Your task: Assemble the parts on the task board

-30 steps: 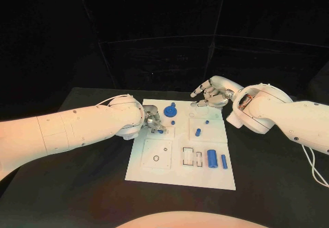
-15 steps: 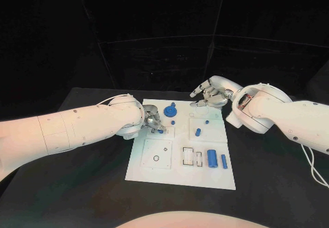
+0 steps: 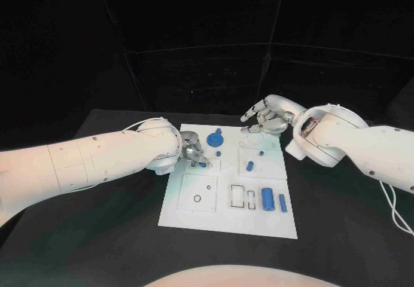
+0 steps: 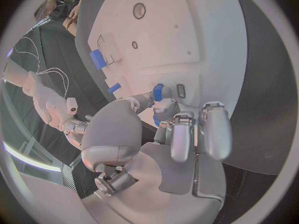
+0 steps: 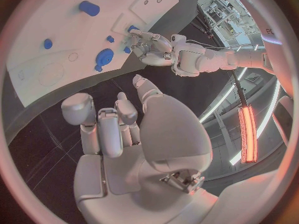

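**Task board and blue parts, two robot hands at its far end**

Head view. White task board (image 3: 231,197) lies on the black bench (image 3: 103,239), its long axis running away from the robot. Near end, right side: a thick blue cylinder (image 3: 267,200) and beside it a thin blue rod (image 3: 282,203), both lying with long axes along the board's length. Mid board: a short blue peg (image 3: 249,166), tilted slightly off that line. Far end: a blue gear-like disc (image 3: 215,141) with a small stub on its far side. Left robot hand (image 3: 191,151) is over the board's left edge, fingers gathered on a small blue piece (image 3: 202,164); most of that piece is hidden by the fingers. Right robot hand (image 3: 265,119) hangs above the board's far right corner, fingers curled; they hold nothing.

Left wrist view. Left robot hand (image 4: 168,134) pinches the small blue piece (image 4: 158,92) between thumb and fingertips, above the board (image 4: 206,30), next to a small dark slot. Its lower end is covered by the fingers. The thick cylinder (image 4: 97,59) shows further along the board.

Right wrist view. Right robot hand (image 5: 118,129) has fingers curled inward, nothing in them, above bare bench beside the board (image 5: 56,50). The gear disc (image 5: 103,57) and left robot hand (image 5: 151,46) are visible beyond.
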